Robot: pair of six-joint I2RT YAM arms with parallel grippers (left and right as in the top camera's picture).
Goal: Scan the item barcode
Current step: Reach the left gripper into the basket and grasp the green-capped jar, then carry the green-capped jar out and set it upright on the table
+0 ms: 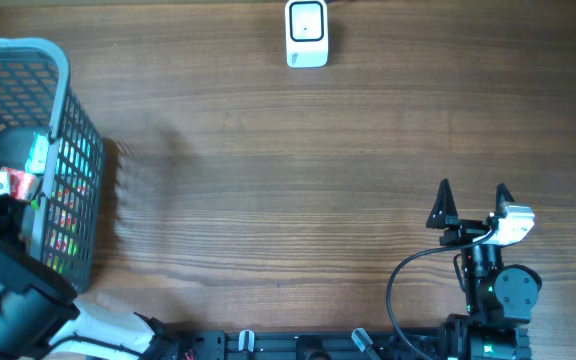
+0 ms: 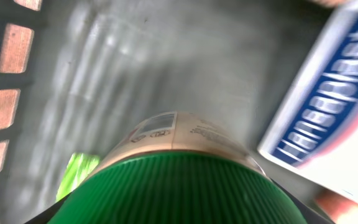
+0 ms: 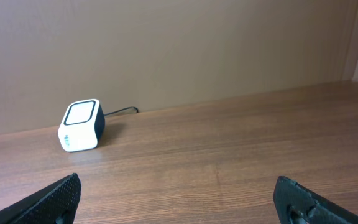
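The item, a jar with a ribbed green lid (image 2: 179, 190) and a beige printed label (image 2: 173, 130), fills the bottom of the left wrist view. It lies inside the grey mesh basket (image 1: 64, 90). My left gripper (image 2: 179, 214) straddles the lid, with thin dark slivers of its fingers showing at both lower corners; contact is not visible. From overhead, the left arm (image 1: 13, 290) reaches into the basket and hides its fingertips. The white barcode scanner (image 1: 307, 33) (image 3: 81, 126) stands at the table's far edge. My right gripper (image 1: 472, 190) (image 3: 176, 186) hovers open near the front right, empty.
Beside the jar in the basket lie a blue-and-white box (image 2: 328, 118) and a bright green packet (image 2: 76, 174). The basket's mesh wall (image 2: 2, 81) rises close on the left. The scanner's cable (image 3: 120, 111) runs back toward the wall.
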